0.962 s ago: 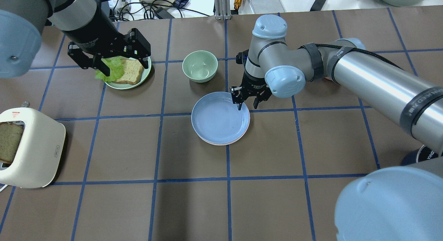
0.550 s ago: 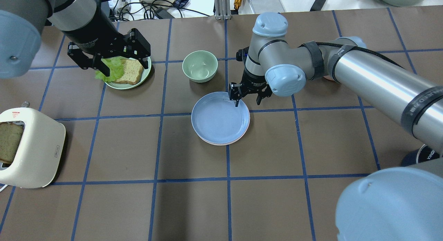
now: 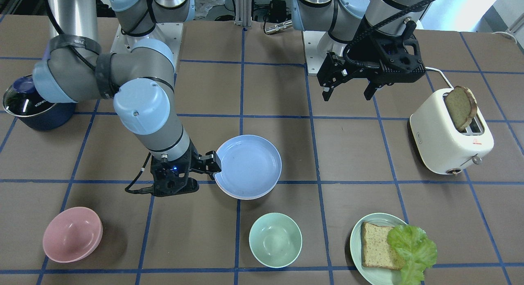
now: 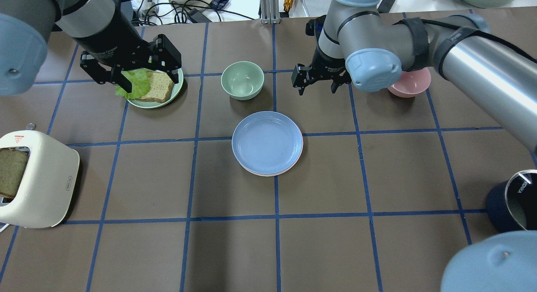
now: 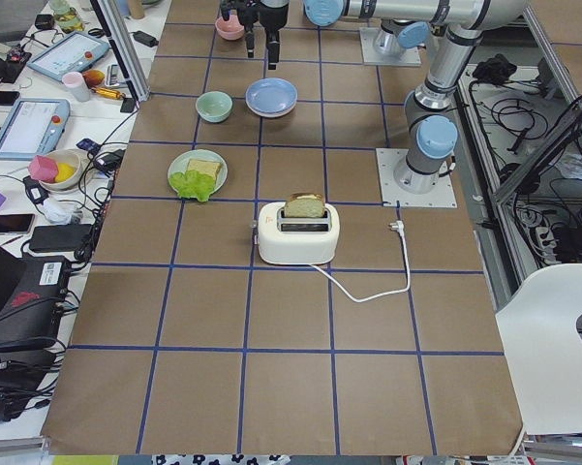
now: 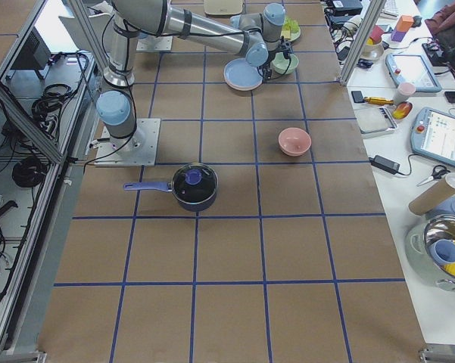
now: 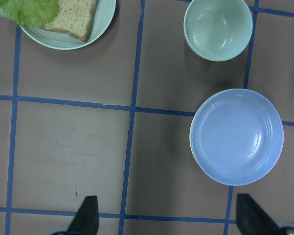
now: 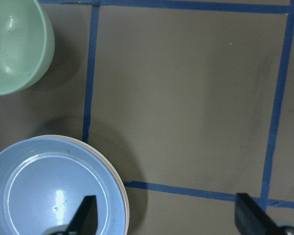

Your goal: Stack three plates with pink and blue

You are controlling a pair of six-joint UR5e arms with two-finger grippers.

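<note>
The light blue plate (image 4: 267, 142) lies on top of a stack at the table's middle. A pale pink rim (image 4: 272, 173) peeks out under its near edge. I cannot make out the cream-white plate on its own. The blue plate also shows in the front view (image 3: 248, 166) and in both wrist views (image 7: 237, 136) (image 8: 54, 186). My right gripper (image 4: 319, 84) is open and empty, raised beyond the stack's far right side. My left gripper (image 4: 138, 71) is open and empty, hovering high over bare table, away from the mint plate with bread and lettuce (image 4: 157, 88).
A mint bowl (image 4: 242, 80) stands just beyond the stack. A pink bowl (image 4: 409, 82) sits at the far right, partly under my right arm. A cream toaster (image 4: 37, 178) with bread stands at the left edge. A dark pot (image 4: 509, 199) stands at the right edge.
My right gripper has lifted off the blue plate's far right rim and moved away toward the far side, still open. The pink bowl has come into view. The left arm has not moved.
</note>
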